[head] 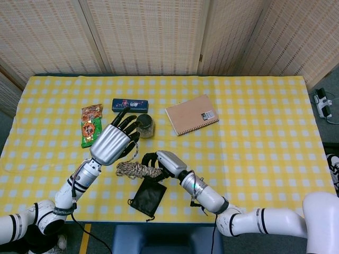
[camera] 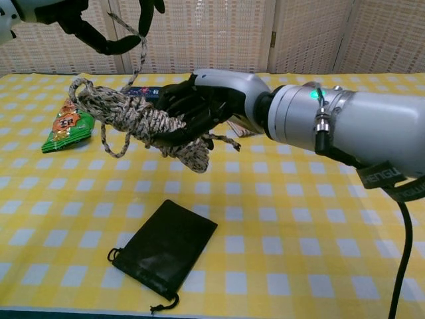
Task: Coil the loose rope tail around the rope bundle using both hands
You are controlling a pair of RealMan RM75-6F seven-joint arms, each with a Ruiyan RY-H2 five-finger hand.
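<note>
Speckled rope bundle (camera: pixel 136 119) in right robot hand (camera: pixel 199 106); left robot hand (head: pixel 114 143) seemingly holds tail (camera: pixel 141 50).

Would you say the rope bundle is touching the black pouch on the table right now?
Apart. The chest view shows the rope bundle held up in the right hand, with bare tablecloth visible between it and the black pouch lying flat below.

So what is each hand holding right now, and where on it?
Right hand grips the rope bundle at its right end; left hand holds the loose rope tail above it.
</note>
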